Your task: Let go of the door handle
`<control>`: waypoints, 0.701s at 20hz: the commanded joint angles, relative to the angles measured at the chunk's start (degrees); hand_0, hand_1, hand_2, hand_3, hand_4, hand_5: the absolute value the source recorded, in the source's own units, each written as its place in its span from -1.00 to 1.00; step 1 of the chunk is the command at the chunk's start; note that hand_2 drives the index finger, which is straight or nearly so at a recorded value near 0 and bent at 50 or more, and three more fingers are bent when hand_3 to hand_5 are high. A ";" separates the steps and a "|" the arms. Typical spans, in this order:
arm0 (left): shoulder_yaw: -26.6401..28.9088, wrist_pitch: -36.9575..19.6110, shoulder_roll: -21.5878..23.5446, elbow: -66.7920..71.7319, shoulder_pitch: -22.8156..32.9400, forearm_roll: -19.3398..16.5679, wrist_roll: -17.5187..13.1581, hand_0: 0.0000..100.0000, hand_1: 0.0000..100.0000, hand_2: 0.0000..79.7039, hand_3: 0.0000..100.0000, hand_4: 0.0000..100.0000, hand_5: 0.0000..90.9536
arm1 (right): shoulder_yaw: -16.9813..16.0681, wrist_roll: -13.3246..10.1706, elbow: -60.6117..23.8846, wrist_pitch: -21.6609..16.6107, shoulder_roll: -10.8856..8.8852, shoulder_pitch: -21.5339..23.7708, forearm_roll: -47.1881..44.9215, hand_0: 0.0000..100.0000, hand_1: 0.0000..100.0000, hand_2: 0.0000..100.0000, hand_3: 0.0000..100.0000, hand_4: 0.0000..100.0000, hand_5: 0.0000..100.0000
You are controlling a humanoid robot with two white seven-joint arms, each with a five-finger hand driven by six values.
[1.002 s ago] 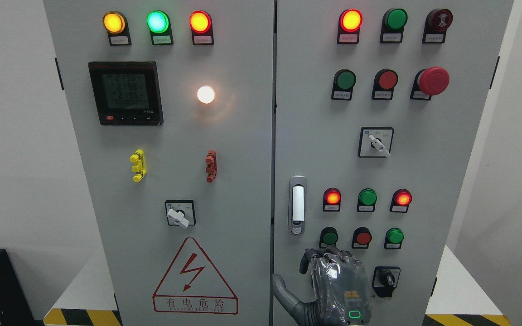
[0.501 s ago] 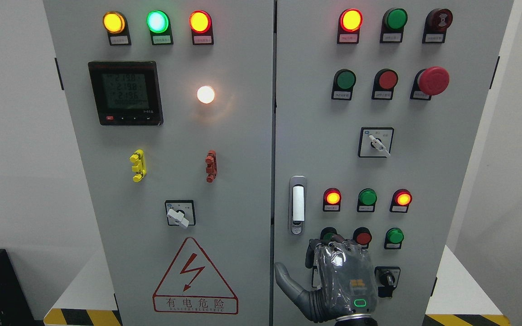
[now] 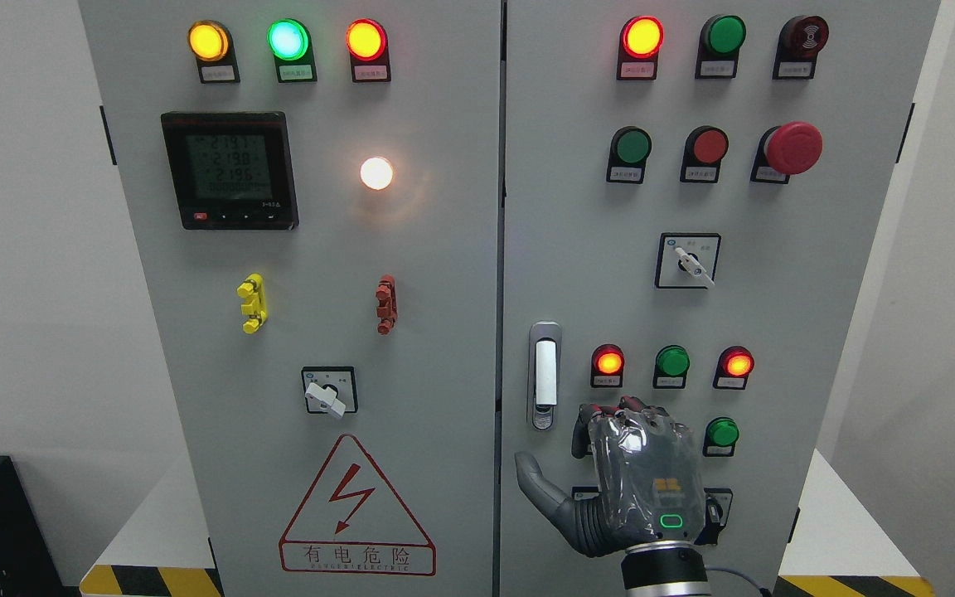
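Cabinet (image 3: 411, 249): grey, two doors, standing on a white base with hazard stripes at its foot.
Right door (image 3: 809, 315): shut as far as can be seen; carries lamps, push buttons, a red mushroom button and three rotary switches.
Left door (image 3: 196, 348): meter (image 3: 230, 171), lamps, a warning triangle (image 3: 356, 507).
Right robot hand (image 3: 639, 485): back toward the viewer, under a clear cover, in front of the lower buttons; thumb out to the left, fingers curled at the top, holding nothing. Its arm enters at the bottom edge, right of the middle.
Left robot hand: not in view.
Handle (image 3: 544, 376): upright silver lever in a recessed plate, near the right door's left edge, with a keyhole at its foot. Just up and left of the hand, apart from it.
Handling, judged: rigid metal, smooth, likely slippery; grip the lever's long bar, clear of the keyhole.
Task status, judged: handle is free.
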 commanded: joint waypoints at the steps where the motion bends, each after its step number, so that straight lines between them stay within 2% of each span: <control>1: 0.00 -0.12 -0.03 0.00 0.00 0.00 -0.01 -1.00 -1.00 -0.89 -0.79 -0.99 -1.00 | -0.89 0.33 -0.04 1.06 -0.04 -1.48 0.64 -0.75 -0.35 0.42 0.83 0.38 0.21; 14: 0.00 -0.12 -0.03 0.00 0.00 0.00 -0.01 -1.00 -1.00 -0.89 -0.79 -0.99 -1.00 | -0.54 2.79 1.36 3.00 0.39 -5.61 0.55 -0.76 -0.30 0.41 0.82 0.38 0.22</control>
